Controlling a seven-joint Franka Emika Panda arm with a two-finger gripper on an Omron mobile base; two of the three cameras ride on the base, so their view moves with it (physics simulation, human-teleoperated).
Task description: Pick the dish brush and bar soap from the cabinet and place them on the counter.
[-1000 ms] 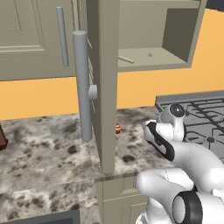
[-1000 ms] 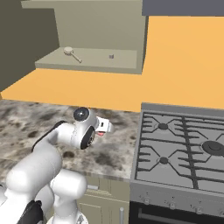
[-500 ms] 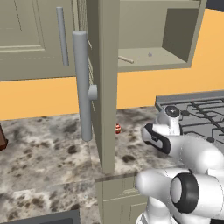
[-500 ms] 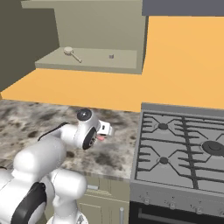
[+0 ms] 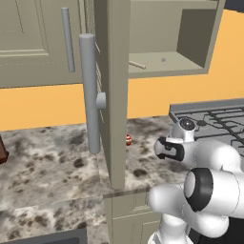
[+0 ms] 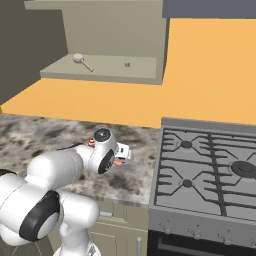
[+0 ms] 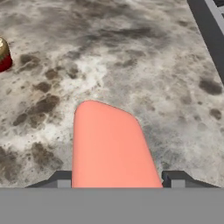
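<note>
The gripper (image 7: 117, 181) clamps the soap (image 7: 111, 146), a smooth salmon-pink slab with rounded corners, between its dark fingertips (image 7: 61, 179), low over the mottled stone counter (image 7: 131, 65). The brush (image 6: 82, 61), a thin stick with a round cream head, lies on the shelf of the open taupe cabinet (image 6: 100, 72).

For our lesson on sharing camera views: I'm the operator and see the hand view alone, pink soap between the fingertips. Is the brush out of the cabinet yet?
Observer: No, the dish brush lies on the cabinet shelf.
Operator: What's right of the counter?
Observer: A stove with dark grates adjoins the counter.
Operator: Is the cabinet door shut?
Observer: No, the door stands open, edge-on in the left base view.
</note>
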